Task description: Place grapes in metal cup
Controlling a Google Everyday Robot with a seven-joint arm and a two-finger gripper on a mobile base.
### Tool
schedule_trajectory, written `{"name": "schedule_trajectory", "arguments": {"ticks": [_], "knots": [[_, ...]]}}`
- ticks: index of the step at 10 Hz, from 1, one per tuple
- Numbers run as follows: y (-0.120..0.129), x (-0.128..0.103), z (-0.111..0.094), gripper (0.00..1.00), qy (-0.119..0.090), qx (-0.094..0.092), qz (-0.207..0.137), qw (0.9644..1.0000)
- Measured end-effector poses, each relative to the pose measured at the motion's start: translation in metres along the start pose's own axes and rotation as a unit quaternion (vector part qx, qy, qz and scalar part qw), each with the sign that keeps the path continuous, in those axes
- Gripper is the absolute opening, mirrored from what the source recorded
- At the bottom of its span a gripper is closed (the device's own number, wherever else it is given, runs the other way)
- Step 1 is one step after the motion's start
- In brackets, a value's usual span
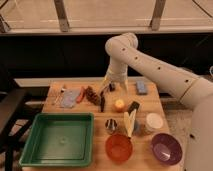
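Note:
The grapes [91, 94], a dark reddish-brown bumpy cluster, lie at the back left of the wooden table [150, 102], beside an orange-red carrot piece [81, 96]. The small shiny metal cup [111, 125] stands upright near the table's middle front. My white arm bends down from the right. Its gripper [109, 88] hangs open and empty over the back of the table, just right of the grapes and apart from them. The cup is well in front of the gripper.
A black-handled utensil [102, 103] lies between the grapes and an orange fruit [119, 104]. A green tray [60, 138] fills the front left. An orange bowl [119, 146], purple bowl [166, 148], white container [154, 121], blue sponge [141, 87] and blue cloth [70, 97] also stand around.

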Motion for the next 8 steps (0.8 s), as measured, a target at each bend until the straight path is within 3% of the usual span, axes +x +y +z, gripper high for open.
{"name": "schedule_trajectory", "arguments": {"ticks": [2,4,6,8], "knots": [[-0.007,0.004,0.0,0.75,0.016,-0.001,-0.015,0.9998],[-0.036,0.019,0.002,0.75,0.042,0.003,-0.05,0.9979],[-0.079,0.039,0.011,0.75,0.06,0.005,-0.099,0.9932],[-0.101,0.063,0.019,0.75,0.074,0.004,-0.133,0.9884]]}}
